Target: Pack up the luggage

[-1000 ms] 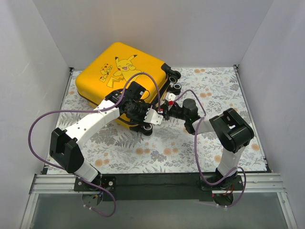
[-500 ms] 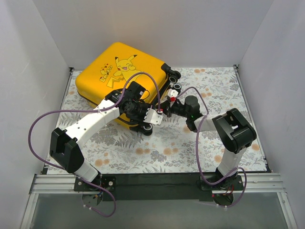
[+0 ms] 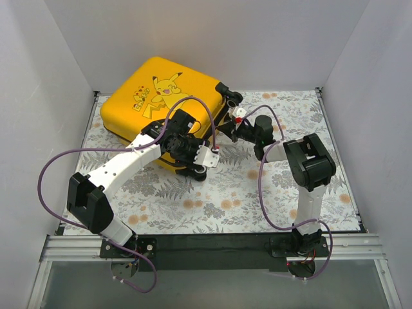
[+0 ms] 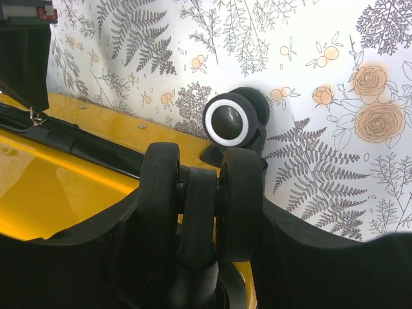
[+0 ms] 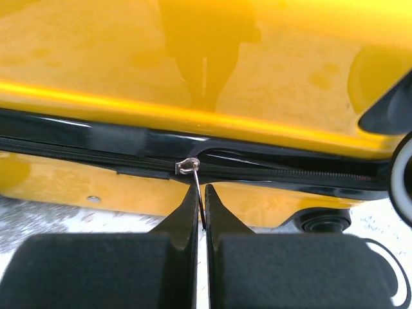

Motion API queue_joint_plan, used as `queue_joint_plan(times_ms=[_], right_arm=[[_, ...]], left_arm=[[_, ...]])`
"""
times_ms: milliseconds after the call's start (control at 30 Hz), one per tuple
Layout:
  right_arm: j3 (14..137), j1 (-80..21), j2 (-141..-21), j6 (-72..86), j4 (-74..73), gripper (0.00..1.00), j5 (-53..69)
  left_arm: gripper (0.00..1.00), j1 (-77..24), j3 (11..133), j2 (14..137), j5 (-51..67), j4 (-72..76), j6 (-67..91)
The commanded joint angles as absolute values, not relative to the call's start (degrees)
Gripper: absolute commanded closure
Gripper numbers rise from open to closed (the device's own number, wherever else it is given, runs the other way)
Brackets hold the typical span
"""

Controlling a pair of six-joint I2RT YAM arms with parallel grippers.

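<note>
Left tool (image 4: 203, 209) clamps luggage (image 3: 138, 112) wheel (image 4: 241, 193); right tool (image 5: 201, 199) pinches zip pull (image 5: 188, 166); both arms extended forward

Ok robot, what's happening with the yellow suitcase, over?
Left gripper clamped round a wheel. Right gripper pinching the zipper pull. Yellow suitcase lying flat, lid shut. Nothing in the way.

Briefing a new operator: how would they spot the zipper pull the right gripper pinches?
Find the yellow suitcase at the table's far left. Along the black zipper seam on its side, the pull is the only small silver tab, pinched by the right gripper.
</note>
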State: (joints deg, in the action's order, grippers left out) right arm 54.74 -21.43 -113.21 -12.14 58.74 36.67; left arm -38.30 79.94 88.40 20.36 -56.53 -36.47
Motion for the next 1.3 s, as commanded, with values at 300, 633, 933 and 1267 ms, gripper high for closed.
queue_joint_plan(times_ms=[300, 633, 933, 1267], right_arm=[[54.59, -15.2, -111.02, -15.74, 70.31, 0.99, 25.83], [54.93, -9.77, -111.36, -15.47, 67.59, 0.99, 20.56], [61.69, -4.57, -116.97, -14.59, 69.87, 0.99, 33.39], [77.86, -4.83, -130.6, -9.76, 75.85, 0.99, 40.43]], left_arm=[[1.0, -41.22, 76.29, 82.97, 30.58, -77.69, -35.33], [1.0, -44.82, 67.6, 74.01, 30.68, -79.81, -39.37], [1.0, -44.91, 65.92, 74.44, 31.37, -79.72, -39.9], [1.0, -44.91, 59.5, 71.63, 29.88, -76.48, -45.8]])
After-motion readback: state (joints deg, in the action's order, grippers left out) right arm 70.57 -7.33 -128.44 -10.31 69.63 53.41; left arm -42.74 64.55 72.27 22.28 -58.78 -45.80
